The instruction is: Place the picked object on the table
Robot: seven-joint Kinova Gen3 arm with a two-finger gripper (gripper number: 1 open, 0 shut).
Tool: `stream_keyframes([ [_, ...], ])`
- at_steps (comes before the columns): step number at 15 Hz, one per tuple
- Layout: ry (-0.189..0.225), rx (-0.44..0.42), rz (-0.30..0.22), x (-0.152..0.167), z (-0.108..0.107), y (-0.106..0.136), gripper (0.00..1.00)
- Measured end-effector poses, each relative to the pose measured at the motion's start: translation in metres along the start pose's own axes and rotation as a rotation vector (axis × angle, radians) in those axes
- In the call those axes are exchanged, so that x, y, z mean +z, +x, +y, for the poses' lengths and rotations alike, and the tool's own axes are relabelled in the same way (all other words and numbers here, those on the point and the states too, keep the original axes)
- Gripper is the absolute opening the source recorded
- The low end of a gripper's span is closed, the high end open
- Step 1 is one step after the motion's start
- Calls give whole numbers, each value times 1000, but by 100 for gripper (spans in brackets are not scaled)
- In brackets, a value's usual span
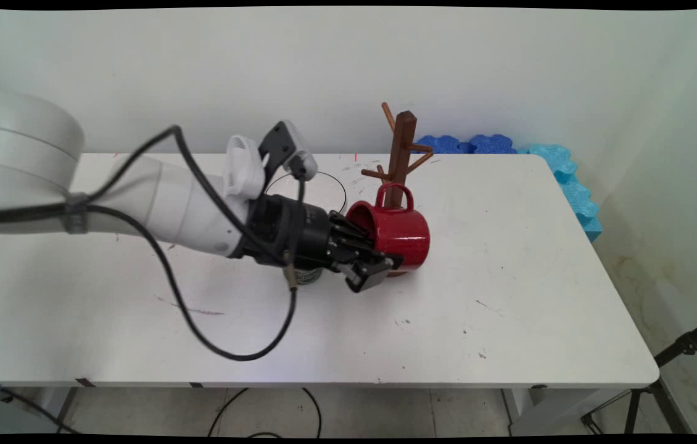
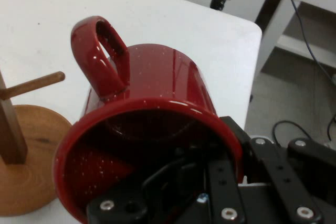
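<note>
Jaws (image 1: 379, 262) clench red mug's (image 1: 399, 233) wall, one finger inside | wooden mug rack (image 1: 399, 159) at its 12 o'clock | risk: thin-wall grip slips, handle clips rack pegs.

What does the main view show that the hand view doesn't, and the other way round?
Only the main view shows the blue foam pieces along the wall and the top of the wooden mug tree. Only the hand view shows the mug's inside, with one finger in it. Both show the red mug on its side, gripped at the rim by the end effector, beside the tree.
</note>
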Motion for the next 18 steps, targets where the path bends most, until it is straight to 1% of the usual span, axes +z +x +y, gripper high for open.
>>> stream_keyframes([
  [5,-24,51,-44,-32,5,13,0],
  [10,-21,82,-84,-56,7,28,0],
  [16,20,132,-176,-75,4,42,0],
  [18,43,149,-223,-78,3,47,0],
])
